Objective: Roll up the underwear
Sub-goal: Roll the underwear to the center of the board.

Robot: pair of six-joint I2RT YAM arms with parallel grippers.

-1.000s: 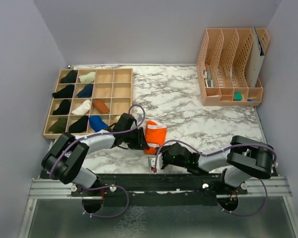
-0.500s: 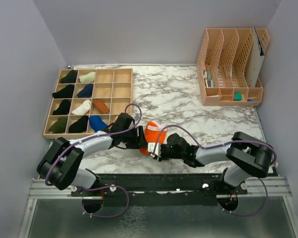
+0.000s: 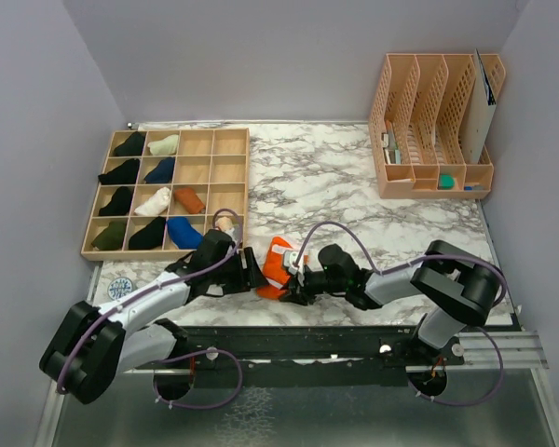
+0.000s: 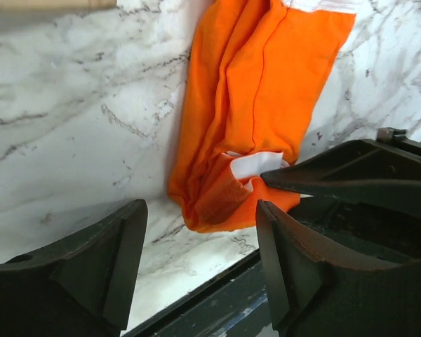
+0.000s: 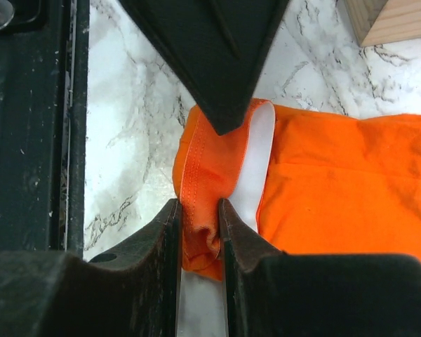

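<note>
The orange underwear (image 3: 278, 262) lies bunched on the marble near the table's front edge, its white waistband (image 5: 256, 165) partly folded under. My right gripper (image 5: 198, 210) is shut on a folded edge of the orange underwear (image 5: 337, 182), cloth pinched between both pads. My left gripper (image 4: 200, 260) stands open just short of the underwear (image 4: 259, 105), nothing between its fingers. In the top view the left gripper (image 3: 252, 272) is at the cloth's left side and the right gripper (image 3: 296, 279) at its near right. The rust-brown underwear (image 3: 188, 199) lies in a cell of the wooden organizer.
A wooden grid organizer (image 3: 225, 168) holding small dark, blue and cream bundles sits at back left. A peach file rack (image 3: 433, 126) stands at back right. The black front rail (image 3: 307, 340) runs right below both grippers. A round patterned disc (image 3: 121, 287) lies near the left arm.
My left gripper has opened, let go of the orange underwear and drawn back to the left. My right gripper stayed at the cloth and holds its folded edge.
</note>
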